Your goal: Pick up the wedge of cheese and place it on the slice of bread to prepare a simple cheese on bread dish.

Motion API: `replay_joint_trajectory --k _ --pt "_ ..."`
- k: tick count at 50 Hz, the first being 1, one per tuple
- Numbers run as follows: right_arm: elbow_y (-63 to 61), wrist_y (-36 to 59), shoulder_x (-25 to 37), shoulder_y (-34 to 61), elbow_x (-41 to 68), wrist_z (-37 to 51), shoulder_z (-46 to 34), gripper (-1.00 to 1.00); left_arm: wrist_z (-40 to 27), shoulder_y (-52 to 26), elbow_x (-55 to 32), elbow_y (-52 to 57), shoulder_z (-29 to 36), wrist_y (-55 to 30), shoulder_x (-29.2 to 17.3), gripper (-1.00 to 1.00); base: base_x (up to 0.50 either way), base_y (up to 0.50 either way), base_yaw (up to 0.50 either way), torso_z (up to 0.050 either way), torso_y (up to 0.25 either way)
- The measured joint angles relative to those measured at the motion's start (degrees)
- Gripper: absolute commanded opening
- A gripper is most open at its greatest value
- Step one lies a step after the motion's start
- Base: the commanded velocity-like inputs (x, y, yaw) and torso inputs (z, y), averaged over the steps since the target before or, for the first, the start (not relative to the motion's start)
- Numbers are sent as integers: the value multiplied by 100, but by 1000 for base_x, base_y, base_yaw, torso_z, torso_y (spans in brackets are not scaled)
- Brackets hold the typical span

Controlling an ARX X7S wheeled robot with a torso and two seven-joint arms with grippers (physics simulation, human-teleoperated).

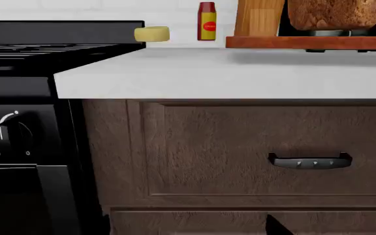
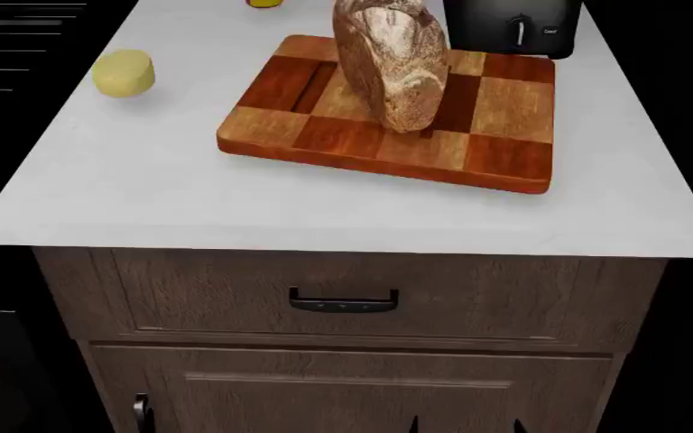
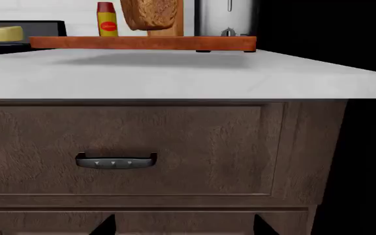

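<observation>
the renders are sharp throughout, with no blur, glare or bending at the edges, and the pale worktop [image 2: 322, 207] is the brightest surface under even, soft light from above. a faint soft shadow lies on the worktop beneath the near edge of the cutting board [image 2: 383, 167] in all three views. the frames' side margins fall to near black, at the stove [image 1: 18, 137] and at the right of the right wrist view.
</observation>
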State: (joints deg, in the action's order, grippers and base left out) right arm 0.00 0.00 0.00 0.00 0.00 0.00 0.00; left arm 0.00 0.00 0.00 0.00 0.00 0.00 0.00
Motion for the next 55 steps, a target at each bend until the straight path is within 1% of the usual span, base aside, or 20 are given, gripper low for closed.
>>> replay_joint_trajectory --k 1,25,30,55 --pt "-71 84 11 35 -70 -7 -18 100 15 -65 -24 66 52 -84 -16 100 0 0 0 0 0" --pt "-79 141 282 27 204 331 -321 100 -337 22 -294 106 343 51 -261 100 -4 10 0 0 0" --pt "-80 141 344 30 193 415 -387 100 -395 33 -342 116 406 72 -304 100 -8 341 0 0 0" --pt "-210 168 521 28 207 700 -686 100 -629 89 -593 199 545 119 -530 100 0 500 0 0 0"
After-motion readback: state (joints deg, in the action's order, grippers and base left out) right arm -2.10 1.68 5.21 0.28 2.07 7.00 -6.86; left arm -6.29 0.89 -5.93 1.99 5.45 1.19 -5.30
